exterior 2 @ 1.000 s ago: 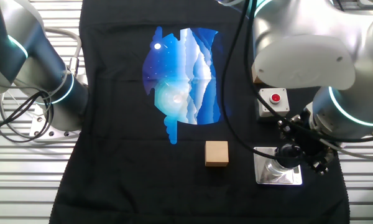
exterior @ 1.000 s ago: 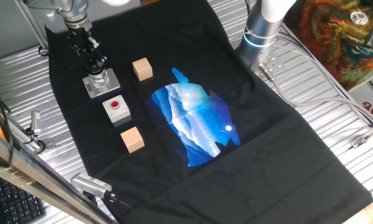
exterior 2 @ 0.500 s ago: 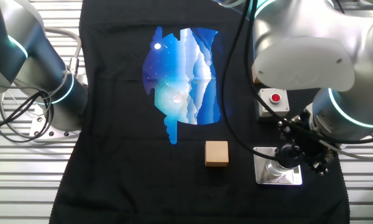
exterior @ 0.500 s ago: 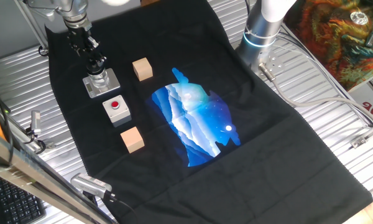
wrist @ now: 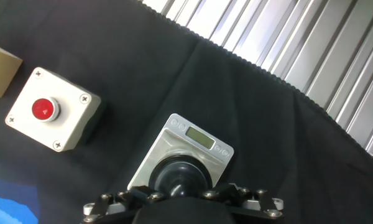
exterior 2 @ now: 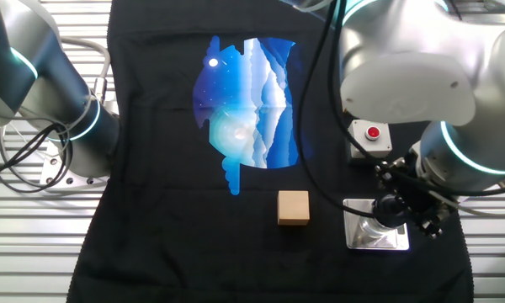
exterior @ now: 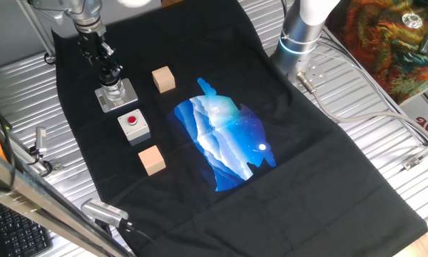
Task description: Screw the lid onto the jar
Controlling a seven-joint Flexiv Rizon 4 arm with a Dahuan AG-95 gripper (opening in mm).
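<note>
Gripping the lid point(wrist: 181, 176), my jaws are clenched around its black rim, one on each side, and I hang straight above the jar point(exterior: 114, 91). In the hand view the lid sits over the middle of the jar's grey square plate point(wrist: 202, 142), which hides the pale body below it. The jar stands upright near the back left corner of the black cloth point(exterior: 299, 164) that covers the desk point(exterior: 14, 78). From the other fixed view my gripper point(exterior 2: 393, 207) covers the jar top, so I cannot tell how far the lid is seated. Just beside the plate lies a grey box with a red button point(exterior: 133, 123). One wooden cube point(exterior: 163, 79) rests near the jar, and a second cube point(exterior: 151, 159) lies beyond the button box.
</note>
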